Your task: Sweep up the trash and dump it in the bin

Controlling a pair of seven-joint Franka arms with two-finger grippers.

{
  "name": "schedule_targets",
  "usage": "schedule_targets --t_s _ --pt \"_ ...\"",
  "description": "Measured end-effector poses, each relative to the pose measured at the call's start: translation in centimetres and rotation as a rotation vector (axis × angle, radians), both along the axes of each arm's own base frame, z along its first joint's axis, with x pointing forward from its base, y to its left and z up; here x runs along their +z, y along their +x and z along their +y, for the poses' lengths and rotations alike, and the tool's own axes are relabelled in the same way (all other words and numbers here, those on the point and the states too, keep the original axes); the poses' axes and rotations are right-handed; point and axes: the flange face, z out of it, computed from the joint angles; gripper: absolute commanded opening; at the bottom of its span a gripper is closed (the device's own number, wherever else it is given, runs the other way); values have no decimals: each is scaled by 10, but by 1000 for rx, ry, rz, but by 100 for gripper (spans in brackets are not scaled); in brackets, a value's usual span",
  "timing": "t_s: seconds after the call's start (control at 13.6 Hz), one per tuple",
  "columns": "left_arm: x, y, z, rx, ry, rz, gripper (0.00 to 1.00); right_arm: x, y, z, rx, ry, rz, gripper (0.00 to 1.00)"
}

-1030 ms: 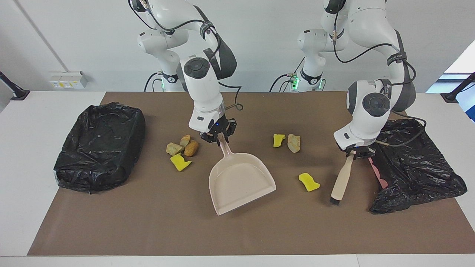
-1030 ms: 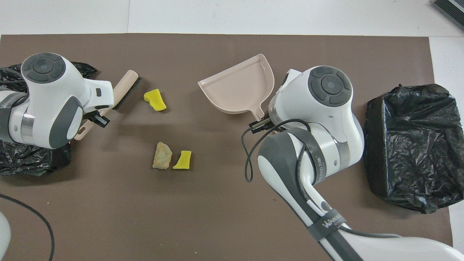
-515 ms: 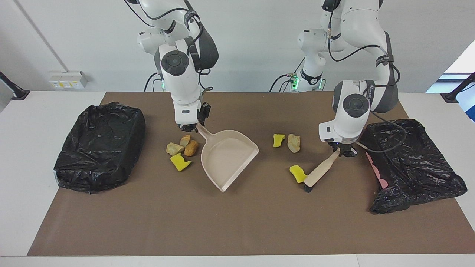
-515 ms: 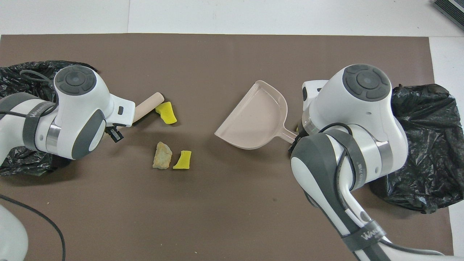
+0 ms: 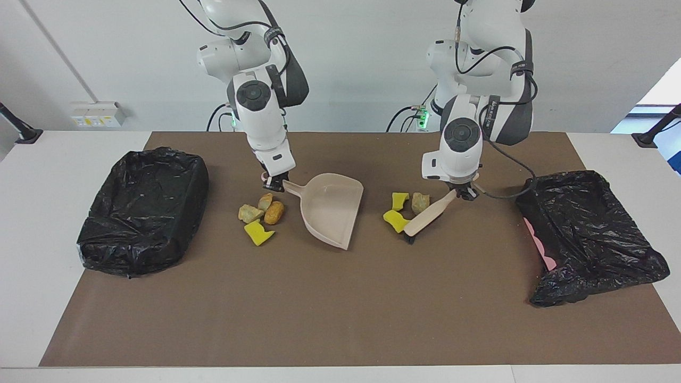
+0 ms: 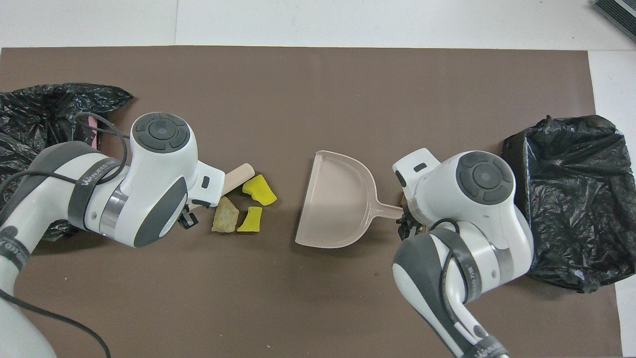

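Observation:
My right gripper (image 5: 272,185) is shut on the handle of the beige dustpan (image 5: 330,210), whose wide mouth faces the left arm's end of the table. My left gripper (image 5: 464,194) is shut on the handle of the beige brush (image 5: 428,213), with its bristles down on the mat against a yellow sponge piece (image 5: 395,221). Touching that piece are another yellow scrap (image 5: 400,199) and a tan lump (image 5: 420,202). More trash lies beside the dustpan's handle: three brown lumps (image 5: 274,211) and a yellow sponge (image 5: 258,232). The black-lined bin (image 5: 143,210) stands at the right arm's end.
A loose black bag (image 5: 590,234) with something pink showing at its edge lies at the left arm's end. A brown mat (image 5: 319,319) covers the table. In the overhead view the right arm hides the scraps beside the dustpan's handle (image 6: 390,211).
The left gripper swept the brush toward the dustpan, pushing the lone yellow sponge up against the other two scraps. The right gripper swung the dustpan round, its mouth now toward those scraps.

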Motion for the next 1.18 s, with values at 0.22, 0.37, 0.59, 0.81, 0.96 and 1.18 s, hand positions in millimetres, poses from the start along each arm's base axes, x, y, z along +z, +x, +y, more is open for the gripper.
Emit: schedule_targets --t_s 0.22,0.37,0.59,0.81,0.96,1.18 --pt "49 -23 10 54 9 14 0 -7 -9 13 123 -22 -5 0" --pt "78 -49 21 163 53 24 0 -12 -11 15 161 -24 -7 0" --pt "66 -89 31 374 126 1 0 -23 -15 26 194 -31 -18 0" --pt "44 -110 35 583 149 -67 0 -29 -14 26 199 -36 -22 0" --pt "38 -115 40 694 172 -93 0 -39 -11 28 206 -40 -30 0" --pt "13 -125 40 833 166 -141 0 -45 -10 27 208 -45 -29 0"
